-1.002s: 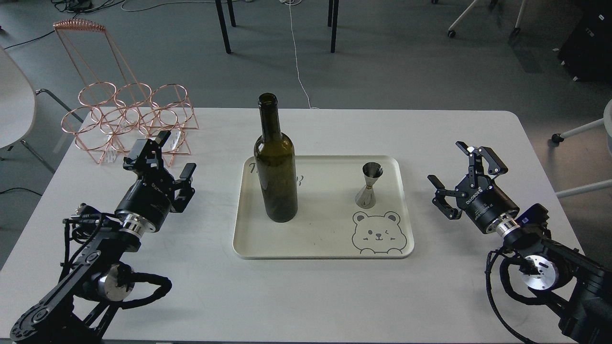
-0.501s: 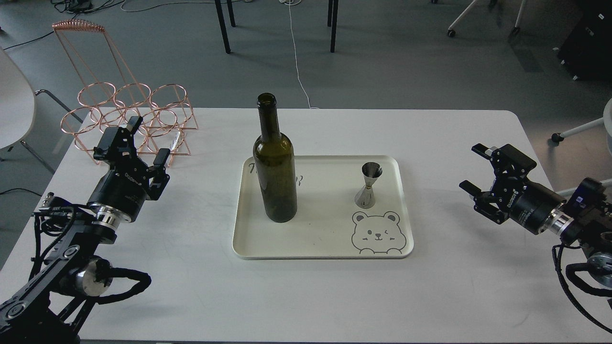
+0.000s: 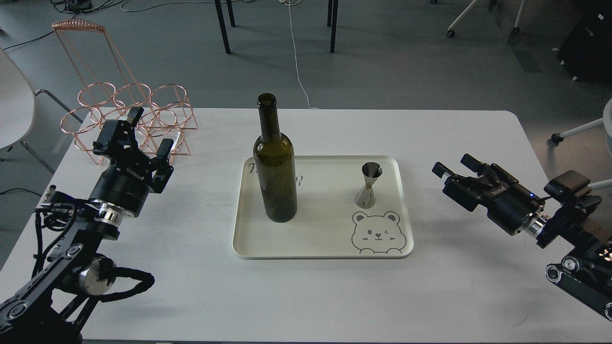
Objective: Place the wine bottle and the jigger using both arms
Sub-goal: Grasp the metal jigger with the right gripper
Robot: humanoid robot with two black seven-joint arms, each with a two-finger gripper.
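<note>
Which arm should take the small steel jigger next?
Right. The right gripper is open, empty and points toward the small steel hourglass jigger on the cream tray's right side; the left gripper sits left of the bottle.

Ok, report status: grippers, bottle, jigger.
Left gripper open, empty, by the wire rack. Right gripper open, empty. Bottle and jigger upright on tray. Nothing in the way.

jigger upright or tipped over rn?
Upright. The jigger stands on its wider cone on the tray, open mouth facing up, right of the wine bottle.
</note>
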